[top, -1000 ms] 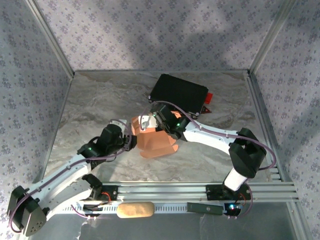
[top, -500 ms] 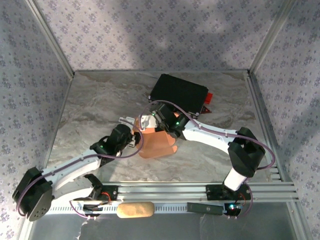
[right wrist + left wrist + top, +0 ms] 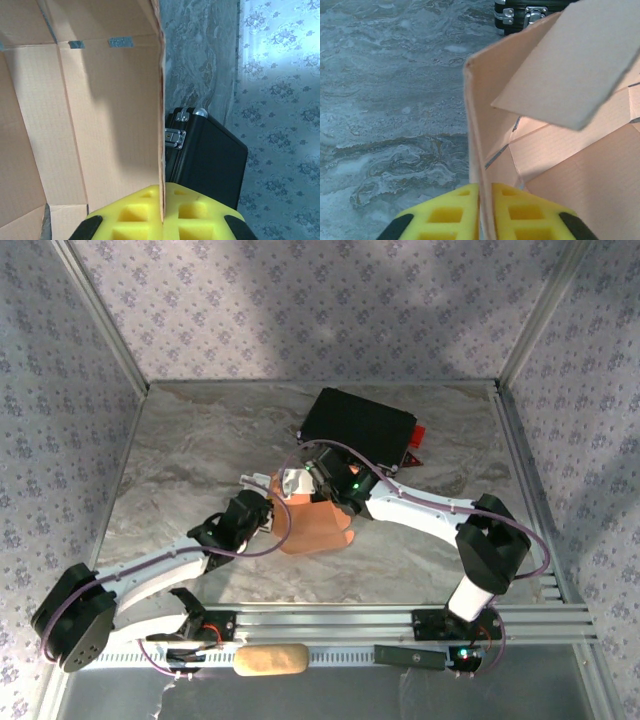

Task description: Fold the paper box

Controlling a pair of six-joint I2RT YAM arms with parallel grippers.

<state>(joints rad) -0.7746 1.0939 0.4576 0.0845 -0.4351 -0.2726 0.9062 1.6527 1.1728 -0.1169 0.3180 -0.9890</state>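
Just swung the left end effector [image 3: 485, 192] in and snapped it shut on an upright wall of the paper box [image 3: 315, 525]. Same tight pinch with the right end effector [image 3: 162, 200] on another wall, so pinned between both, probably ready for creasing. Thin matte salmon cardboard, faintly ribbed, crisp scored folds, loose flap [image 3: 570, 65] above the left pads [image 3: 445, 215]. Marbled grey desk [image 3: 200, 440] below.

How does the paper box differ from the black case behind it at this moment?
The paper box is thin salmon-tan cardboard; the black case is rigid, with metal latches. The box stands half-folded, flaps open; the case is closed. The left gripper and right gripper each pinch a box wall; neither holds the case. Both are flat-sided containers.
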